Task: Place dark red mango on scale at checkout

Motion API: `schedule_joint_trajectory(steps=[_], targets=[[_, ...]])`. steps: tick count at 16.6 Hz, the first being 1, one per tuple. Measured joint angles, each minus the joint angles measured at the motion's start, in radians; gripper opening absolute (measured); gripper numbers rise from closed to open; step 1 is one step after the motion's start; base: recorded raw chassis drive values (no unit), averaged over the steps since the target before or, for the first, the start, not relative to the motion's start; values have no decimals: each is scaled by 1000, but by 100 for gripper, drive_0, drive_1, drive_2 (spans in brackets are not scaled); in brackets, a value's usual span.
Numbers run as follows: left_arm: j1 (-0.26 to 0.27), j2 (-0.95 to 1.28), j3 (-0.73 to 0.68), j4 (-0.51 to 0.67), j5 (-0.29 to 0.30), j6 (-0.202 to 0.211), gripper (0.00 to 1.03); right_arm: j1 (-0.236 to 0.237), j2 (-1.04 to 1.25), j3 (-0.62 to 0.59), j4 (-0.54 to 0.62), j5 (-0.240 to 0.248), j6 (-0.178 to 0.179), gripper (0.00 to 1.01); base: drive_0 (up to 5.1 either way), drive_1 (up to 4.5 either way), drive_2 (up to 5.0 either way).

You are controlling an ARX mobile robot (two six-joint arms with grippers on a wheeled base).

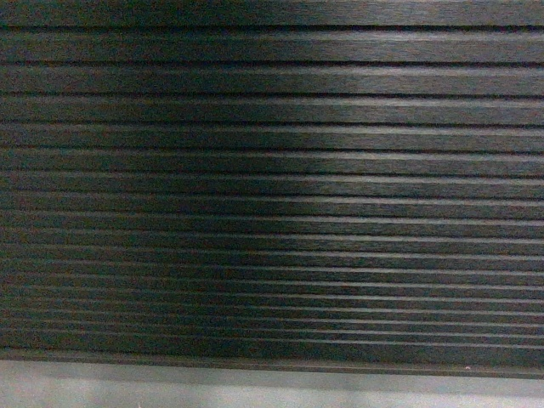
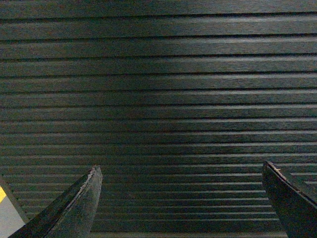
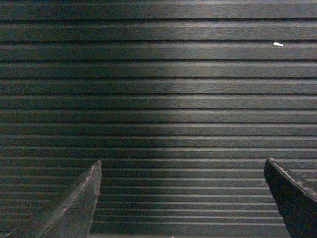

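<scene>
1. Nearest, in the left wrist view, the left gripper (image 2: 181,206) shows as two dark fingertips, one rising from the lower left of the frame and one from the lower right. They stand wide apart with nothing between them.
2. In the right wrist view, the right gripper (image 3: 182,203) looks the same: two dark fingertips at the lower corners, spread wide, holding nothing.
3. A strip of pale grey floor (image 1: 255,389) runs along the bottom edge of the head view, with a small patch of grey and yellow at the lower left corner of the left wrist view.
4. Farthest, filling all three views, is the black, horizontally ribbed front panel of the checkout (image 1: 272,187). A tiny white fleck sits at the upper right of the right wrist view.
5. The dark red mango and the scale appear in no view.
6. Judgement: the task seems at its earliest step, with the robot facing the counter front and the fruit not yet found. The next move likely calls for lifting or turning the cameras to locate the mango.
</scene>
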Motion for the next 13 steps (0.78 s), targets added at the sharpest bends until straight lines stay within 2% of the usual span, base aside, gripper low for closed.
schedule_joint_trajectory(steps=[13], targets=[[0,0,0,0,0,0,98,0,0,0,0,0,0,98,0,0,0]])
